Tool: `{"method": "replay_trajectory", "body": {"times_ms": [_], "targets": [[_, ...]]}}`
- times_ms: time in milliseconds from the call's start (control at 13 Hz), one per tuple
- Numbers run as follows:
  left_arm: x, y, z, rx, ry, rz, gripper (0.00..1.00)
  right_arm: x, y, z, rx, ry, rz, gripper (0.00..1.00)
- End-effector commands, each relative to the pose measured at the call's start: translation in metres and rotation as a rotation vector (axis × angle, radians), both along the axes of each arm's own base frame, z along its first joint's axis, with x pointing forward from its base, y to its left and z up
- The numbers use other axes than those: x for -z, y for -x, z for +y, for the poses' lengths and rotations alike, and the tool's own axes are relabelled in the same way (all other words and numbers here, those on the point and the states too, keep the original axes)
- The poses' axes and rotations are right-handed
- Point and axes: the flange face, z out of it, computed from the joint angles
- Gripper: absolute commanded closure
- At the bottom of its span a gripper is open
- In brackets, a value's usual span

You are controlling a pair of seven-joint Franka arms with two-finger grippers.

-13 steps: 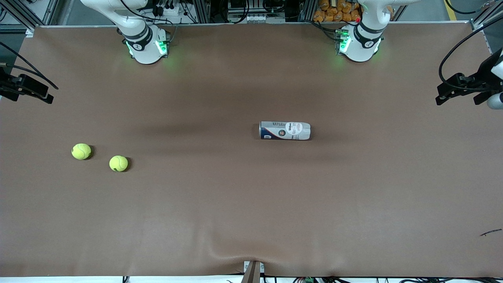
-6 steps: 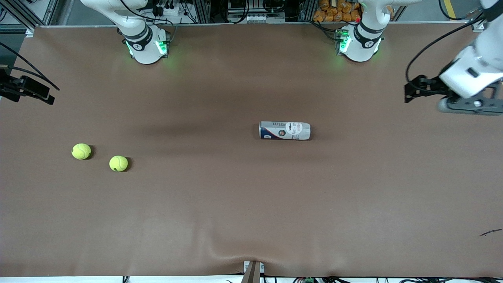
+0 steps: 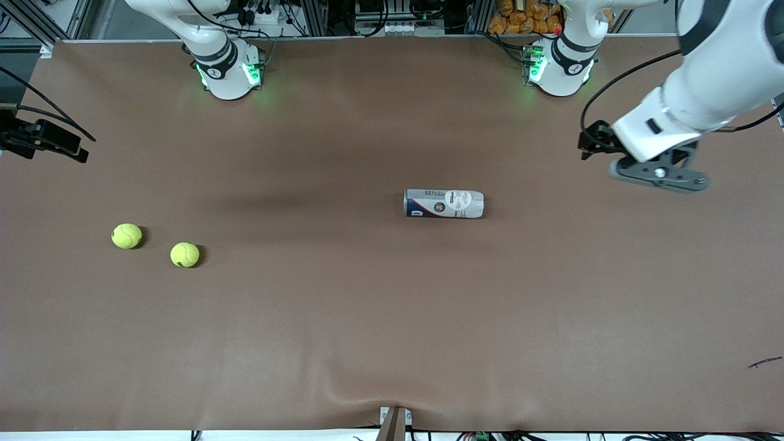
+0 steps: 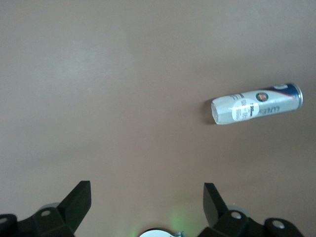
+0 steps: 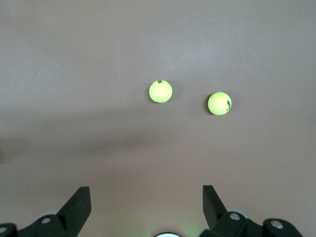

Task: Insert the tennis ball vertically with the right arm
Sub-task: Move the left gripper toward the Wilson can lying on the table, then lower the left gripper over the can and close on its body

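Front view, biggest first: brown table (image 3: 392, 318) fills the frame, with a wrinkle in the cover at the 6 o'clock edge.

Left arm (image 3: 716, 67) comes in at about 2 o'clock, its upper links cut off by the frame corner. Left gripper (image 3: 658, 174) hangs in the air over bare table toward the left arm's end. Its fingers can't be made out from this camera. The left wrist view shows both fingers (image 4: 79, 200) spread wide with nothing between them, tips only, the rest cropped.

Right arm waits. Only its base shows at 11 o'clock, plus a dark piece of the hand at the 9 o'clock edge, mostly out of frame. In the right wrist view the right gripper (image 5: 145, 201) is over bare table, fingers (image 5: 79, 202) wide apart and empty.

Tennis ball can (image 3: 443, 203) lies on its side just off table centre toward 3 o'clock, blue end toward the right arm's end of the table. The label is partly readable. Can't tell which end is open, or whether anything is inside.

Two tennis balls at about 8 o'clock, near each other but not touching and well apart from the can. First ball (image 3: 127, 236) sits closer to the table's end; second ball (image 3: 184, 255) is nearer the front camera. Neither is in the can or gripped.

Small dark scrap (image 3: 764, 362) at 4 o'clock, too small to identify.
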Motion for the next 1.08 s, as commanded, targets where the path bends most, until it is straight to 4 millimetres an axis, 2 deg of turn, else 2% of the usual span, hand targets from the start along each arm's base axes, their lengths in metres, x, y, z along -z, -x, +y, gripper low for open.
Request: {"method": "replay_trajectory", "body": {"times_ms": [0,308,385,462,615,769,846,1000], "targets": [[0.016,-0.005,-0.016,0.131,0.024,0.036,0.0,0.003,0.005,-0.001,-0.012,0.008,0.04,0.0],[0.04,0.006,-0.072,0.325,0.008,0.07,0.0,0.004,0.012,0.003,-0.009,0.007,0.083,0.0],[0.048,0.005,-0.08,0.377,0.002,0.078,0.0,0.006,0.011,0.002,-0.006,0.007,0.085,0.0],[0.059,0.003,-0.086,0.435,0.009,0.09,0.0,0.008,0.008,0.003,-0.006,0.008,0.079,0.0],[0.09,-0.002,-0.113,0.623,0.05,0.108,0.0,0.03,-0.011,0.004,-0.009,0.009,0.074,0.0],[0.117,-0.014,-0.12,0.786,0.096,0.11,0.0,0.057,-0.03,0.002,-0.006,0.012,0.089,0.0],[0.13,-0.018,-0.122,0.858,0.116,0.109,0.0,0.064,-0.036,0.0,-0.001,0.013,0.082,0.0],[0.147,-0.024,-0.127,0.93,0.136,0.107,0.0,0.064,-0.04,-0.002,0.003,0.014,0.054,0.0]]}}
